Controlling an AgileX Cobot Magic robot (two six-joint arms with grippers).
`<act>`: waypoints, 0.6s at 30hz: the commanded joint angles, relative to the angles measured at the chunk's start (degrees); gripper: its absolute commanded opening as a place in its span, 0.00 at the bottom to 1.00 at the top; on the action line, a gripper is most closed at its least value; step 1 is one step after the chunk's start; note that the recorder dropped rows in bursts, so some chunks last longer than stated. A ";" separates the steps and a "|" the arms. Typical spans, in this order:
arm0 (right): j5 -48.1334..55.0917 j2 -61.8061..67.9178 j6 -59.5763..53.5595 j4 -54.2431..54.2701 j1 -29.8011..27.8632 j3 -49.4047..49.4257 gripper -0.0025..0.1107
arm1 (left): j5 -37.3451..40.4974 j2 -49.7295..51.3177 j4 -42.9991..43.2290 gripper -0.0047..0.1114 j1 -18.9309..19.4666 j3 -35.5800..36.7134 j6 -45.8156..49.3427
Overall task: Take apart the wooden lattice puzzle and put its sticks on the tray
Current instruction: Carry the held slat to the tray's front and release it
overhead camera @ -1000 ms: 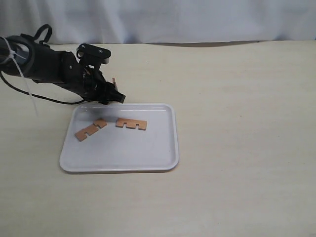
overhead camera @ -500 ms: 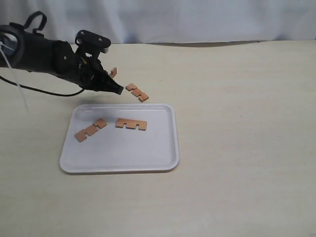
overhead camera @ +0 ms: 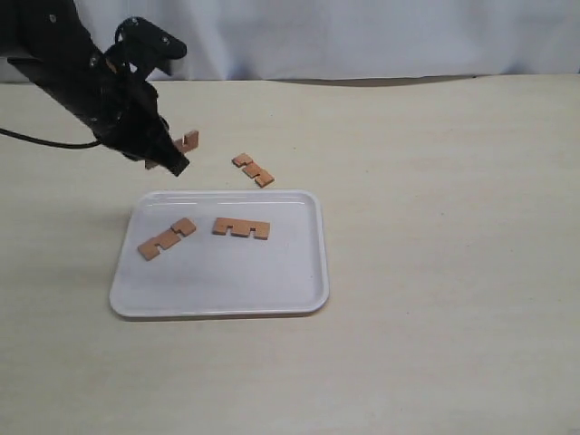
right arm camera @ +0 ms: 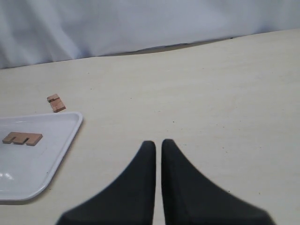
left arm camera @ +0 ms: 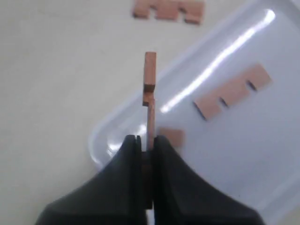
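Left end effector [left arm camera: 147, 141] clamped on one stick [left arm camera: 150, 89], held edge-up over the tray [overhead camera: 227, 281] corner. Two sticks [overhead camera: 241, 227] lie flat in tray just past its tips, apart. Fourth stick [overhead camera: 252, 169] farther out on table [overhead camera: 435, 181], near tray rim. Right end effector [right arm camera: 158, 143] pinched shut, empty, tray well off to one side.
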 commanded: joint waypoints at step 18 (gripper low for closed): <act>-0.21 -0.22 0.19 0.08 -0.34 0.09 0.06 | 3.59 0.33 -25.77 0.41 -0.07 14.70 30.48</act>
